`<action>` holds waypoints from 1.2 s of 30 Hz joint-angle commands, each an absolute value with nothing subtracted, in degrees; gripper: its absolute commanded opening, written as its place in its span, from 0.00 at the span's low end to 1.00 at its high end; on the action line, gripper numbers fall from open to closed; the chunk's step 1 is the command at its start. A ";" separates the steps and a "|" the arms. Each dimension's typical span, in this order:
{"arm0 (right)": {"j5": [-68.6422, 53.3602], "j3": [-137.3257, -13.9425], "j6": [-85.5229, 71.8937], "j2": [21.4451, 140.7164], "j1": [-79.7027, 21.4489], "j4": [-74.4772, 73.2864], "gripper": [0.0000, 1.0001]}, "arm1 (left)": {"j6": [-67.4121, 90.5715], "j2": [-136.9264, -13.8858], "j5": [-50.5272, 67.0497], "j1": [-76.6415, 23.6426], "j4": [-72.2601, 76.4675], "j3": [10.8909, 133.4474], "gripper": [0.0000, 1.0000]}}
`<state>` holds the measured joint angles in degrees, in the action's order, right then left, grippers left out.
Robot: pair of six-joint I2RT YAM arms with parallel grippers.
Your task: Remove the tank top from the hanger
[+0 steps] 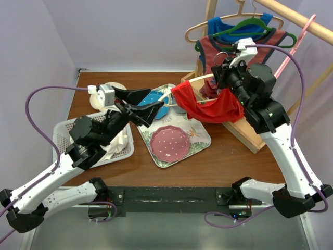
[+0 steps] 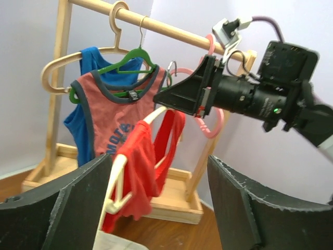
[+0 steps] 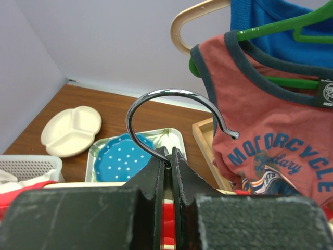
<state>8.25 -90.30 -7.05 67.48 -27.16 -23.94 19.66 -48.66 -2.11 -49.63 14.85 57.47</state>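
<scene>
Right wrist view: the right gripper (image 3: 169, 156) is clamped shut on the metal hook (image 3: 171, 91) of a cream hanger (image 1: 200, 79), held clear of the wooden rack (image 1: 244, 133). The red tank top (image 1: 213, 109) hangs draped from that hanger. The left gripper (image 1: 156, 101) has its jaws spread wide at the hanger's free end, so the likely next move is pinching the fabric and sliding it off.

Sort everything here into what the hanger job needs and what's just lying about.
Job: red tank top, hanger, right gripper shut on the hanger's hook, left gripper open.
Lying about: rack, pink shirt, blue shirt, tray, pink plate, blue plate, basket, white dish.
</scene>
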 commanded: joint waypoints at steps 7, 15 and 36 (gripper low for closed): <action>9.84 -92.38 -15.99 68.38 -27.33 -14.86 0.00 | 34.62 -54.48 -3.16 -49.66 22.86 55.45 0.69; 9.84 -90.18 -16.61 65.92 -27.51 -13.71 0.00 | 35.42 -63.01 -6.59 -49.75 23.12 58.97 0.70; 4.39 -84.90 -17.84 61.26 -27.51 -13.63 0.00 | 28.92 -71.54 -16.09 -50.63 32.78 62.23 0.73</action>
<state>7.46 -84.97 -15.31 62.89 -27.16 -19.59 31.62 -70.41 -13.50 -50.54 27.20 59.44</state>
